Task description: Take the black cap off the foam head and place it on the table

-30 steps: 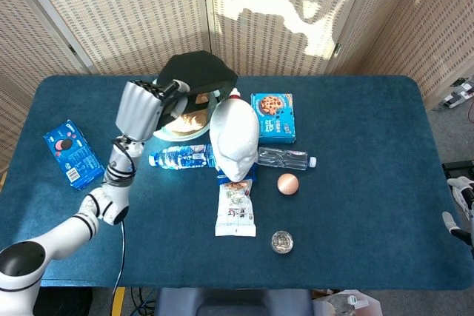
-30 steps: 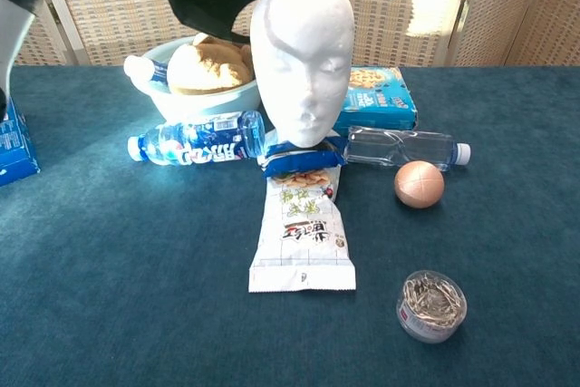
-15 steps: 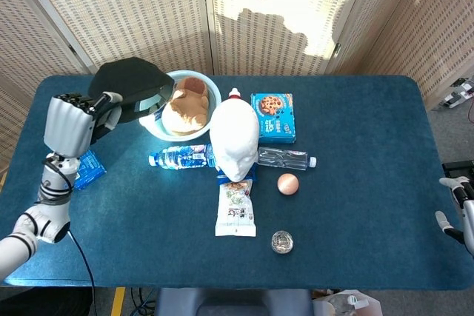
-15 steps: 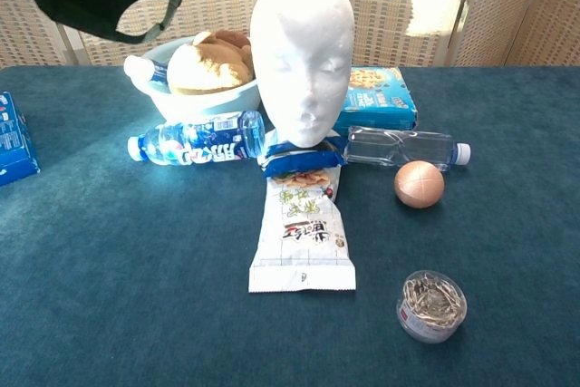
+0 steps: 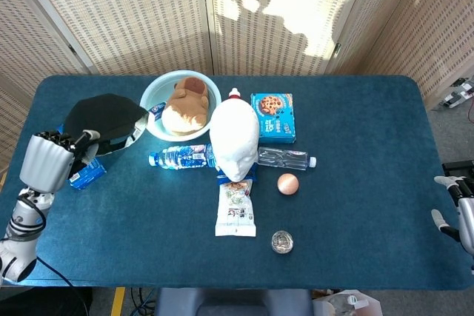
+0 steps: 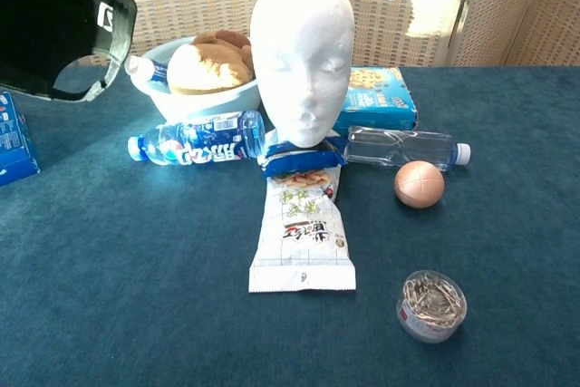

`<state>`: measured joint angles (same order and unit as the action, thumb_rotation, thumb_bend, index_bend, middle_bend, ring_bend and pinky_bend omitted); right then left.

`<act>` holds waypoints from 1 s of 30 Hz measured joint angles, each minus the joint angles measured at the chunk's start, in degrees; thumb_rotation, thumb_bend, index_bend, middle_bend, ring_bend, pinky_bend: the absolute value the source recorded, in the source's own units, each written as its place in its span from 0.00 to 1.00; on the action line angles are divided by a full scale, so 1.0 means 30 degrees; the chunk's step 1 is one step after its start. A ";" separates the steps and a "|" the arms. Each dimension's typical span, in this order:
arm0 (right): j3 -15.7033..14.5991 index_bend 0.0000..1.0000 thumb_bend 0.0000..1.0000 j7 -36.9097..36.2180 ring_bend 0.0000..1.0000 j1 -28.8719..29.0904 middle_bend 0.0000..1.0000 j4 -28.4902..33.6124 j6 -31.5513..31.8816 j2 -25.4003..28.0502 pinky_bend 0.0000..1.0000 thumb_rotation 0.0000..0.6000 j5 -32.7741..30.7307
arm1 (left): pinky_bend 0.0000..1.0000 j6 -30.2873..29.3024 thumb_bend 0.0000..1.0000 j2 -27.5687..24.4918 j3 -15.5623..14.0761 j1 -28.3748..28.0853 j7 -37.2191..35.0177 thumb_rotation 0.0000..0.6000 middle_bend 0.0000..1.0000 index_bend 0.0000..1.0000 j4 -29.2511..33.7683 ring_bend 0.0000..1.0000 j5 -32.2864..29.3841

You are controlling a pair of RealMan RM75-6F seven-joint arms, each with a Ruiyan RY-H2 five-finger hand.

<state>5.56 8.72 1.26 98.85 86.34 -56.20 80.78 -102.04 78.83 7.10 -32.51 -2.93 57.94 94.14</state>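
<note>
The white foam head (image 5: 235,137) (image 6: 302,56) stands bare in the middle of the table. My left hand (image 5: 49,162) holds the black cap (image 5: 104,121) (image 6: 56,33) by its edge above the table's left side, over a blue biscuit pack (image 5: 86,170). The hand itself lies outside the chest view. At the far right edge of the head view, my right hand (image 5: 458,210) hangs beside the table, holding nothing, with its fingers apart.
A light blue bowl (image 5: 154,99) with a plush toy, a labelled water bottle (image 5: 181,158), a clear bottle (image 5: 284,158), a cookie box (image 5: 272,117), a snack bag (image 5: 235,211), an orange ball (image 5: 287,183) and a clip jar (image 5: 281,241) surround the foam head.
My left hand carried the cap from beside the foam head out to the left and lower, toward the table's left side. The right hand barely moved.
</note>
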 measured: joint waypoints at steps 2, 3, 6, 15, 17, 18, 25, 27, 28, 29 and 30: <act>-0.0005 0.28 0.29 -0.0032 0.22 -0.0024 0.31 -0.0015 0.0024 0.0001 0.31 1.00 -0.0028 | 1.00 0.0021 0.45 0.0171 -0.0396 0.0363 0.0076 1.00 1.00 0.63 -0.0104 1.00 0.0294; -0.0014 0.28 0.29 -0.0045 0.22 -0.0038 0.31 -0.0020 0.0025 0.0011 0.31 1.00 -0.0053 | 1.00 0.0033 0.45 0.0243 -0.0472 0.0435 0.0126 1.00 1.00 0.63 -0.0190 1.00 0.0369; -0.0043 0.28 0.29 -0.0068 0.22 -0.0081 0.31 -0.0023 0.0064 0.0056 0.31 1.00 -0.0054 | 1.00 0.0133 0.45 0.0556 -0.0735 0.0709 0.0084 1.00 1.00 0.63 -0.0393 1.00 0.0544; -0.0078 0.28 0.29 -0.0095 0.22 -0.0112 0.31 -0.0006 0.0110 0.0044 0.31 1.00 -0.0034 | 1.00 0.0594 0.45 0.1823 -0.1447 0.1035 -0.0262 1.00 1.00 0.63 -0.1616 1.00 0.1197; -0.0078 0.28 0.29 -0.0082 0.22 -0.0099 0.31 0.0000 0.0108 0.0037 0.31 1.00 -0.0011 | 1.00 0.0763 0.45 0.2242 -0.1593 0.1007 -0.0285 1.00 1.00 0.63 -0.2161 1.00 0.1382; -0.0085 0.28 0.29 -0.0078 0.22 -0.0092 0.31 0.0007 0.0109 0.0025 0.31 1.00 0.0019 | 1.00 0.0895 0.45 0.2518 -0.1676 0.0967 -0.0293 1.00 1.00 0.63 -0.2521 1.00 0.1486; -0.0124 0.28 0.29 -0.0088 0.22 -0.0184 0.31 0.0016 0.0215 0.0026 0.31 1.00 -0.0006 | 1.00 0.1940 0.45 0.4314 -0.2187 0.0496 -0.0776 1.00 1.00 0.63 -0.4934 1.00 0.2031; -0.0135 0.28 0.29 -0.0113 0.22 -0.0240 0.31 -0.0014 0.0260 0.0024 0.31 1.00 -0.0063 | 1.00 0.2221 0.45 0.4778 -0.2338 0.0387 -0.1027 1.00 1.00 0.63 -0.5529 1.00 0.2135; -0.0138 0.28 0.29 -0.0130 0.22 -0.0258 0.31 -0.0030 0.0271 0.0018 0.31 1.00 -0.0083 | 1.00 0.2432 0.45 0.5085 -0.2444 0.0334 -0.1170 1.00 1.00 0.62 -0.5883 1.00 0.2184; -0.0143 0.28 0.29 -0.0147 0.22 -0.0271 0.31 -0.0048 0.0275 0.0009 0.31 1.00 -0.0100 | 1.00 0.2610 0.45 0.5298 -0.2516 0.0308 -0.1267 1.00 1.00 0.62 -0.6093 1.00 0.2200; -0.0149 0.28 0.29 -0.0163 0.22 -0.0278 0.31 -0.0079 0.0262 -0.0011 0.31 1.00 -0.0129 | 1.00 0.2807 0.45 0.5460 -0.2576 0.0301 -0.1334 1.00 1.00 0.62 -0.6216 1.00 0.2191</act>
<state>5.12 8.23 0.42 98.62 87.12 -56.24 80.39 -93.61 95.21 -0.62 -31.60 -6.93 39.30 100.72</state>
